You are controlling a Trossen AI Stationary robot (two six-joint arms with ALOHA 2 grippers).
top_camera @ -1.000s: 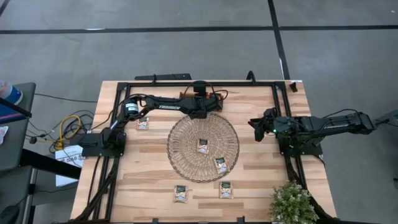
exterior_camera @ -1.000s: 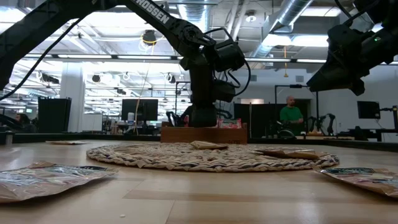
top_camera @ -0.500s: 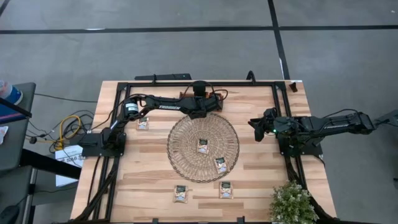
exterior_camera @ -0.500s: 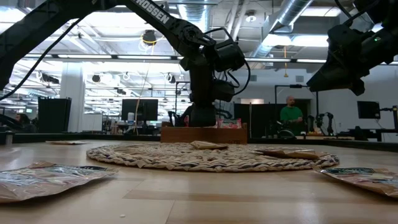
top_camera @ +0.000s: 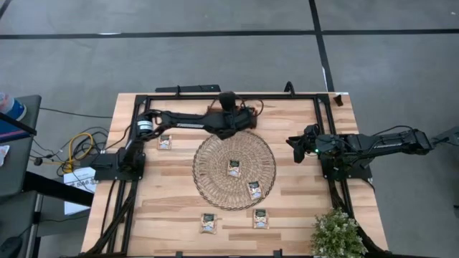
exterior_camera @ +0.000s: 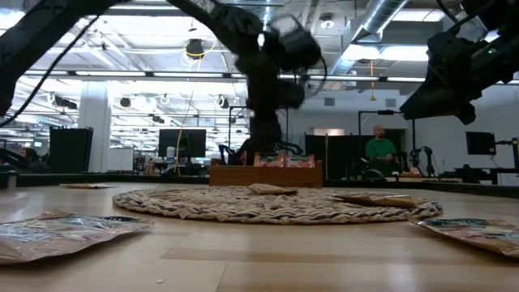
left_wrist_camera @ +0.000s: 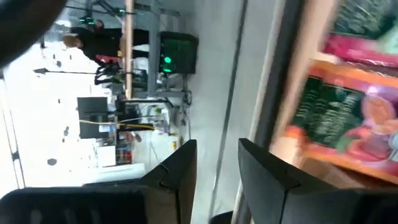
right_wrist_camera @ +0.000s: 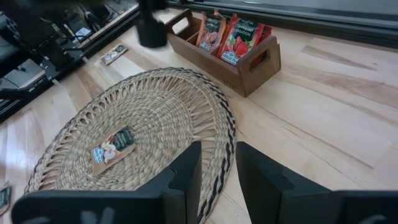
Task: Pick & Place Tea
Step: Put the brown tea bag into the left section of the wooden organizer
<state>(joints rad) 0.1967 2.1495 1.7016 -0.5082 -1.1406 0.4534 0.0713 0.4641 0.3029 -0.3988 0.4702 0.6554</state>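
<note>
Wooden slats make up the table, with grey floor around it and an open workshop beyond, where a person stands far off. Landmark: the round woven mat at the table's middle. Two tea sachets lie flat on the mat, one near its centre and one toward its near-right edge; two more lie on bare wood just off the mat's near edge, and one lies off its far-left side. The wooden tray stands just beyond the mat's far edge, holding upright red-orange sachets. The left gripper hangs over that tray; its fingers stand apart with a clear narrow gap and nothing between them, a sachet in the tray close ahead. The right gripper waits in the air off the mat's right side, fingers parted a little, empty. Judgement: these sachets are very light, thin and flexible, with slick wrapping, so they may slide or buckle under a careless pinch. Those upright in the tray are best taken by the exposed top edge; those lying flat offer only a thin rim, and a pinch at one edge or corner seems the sound choice
</note>
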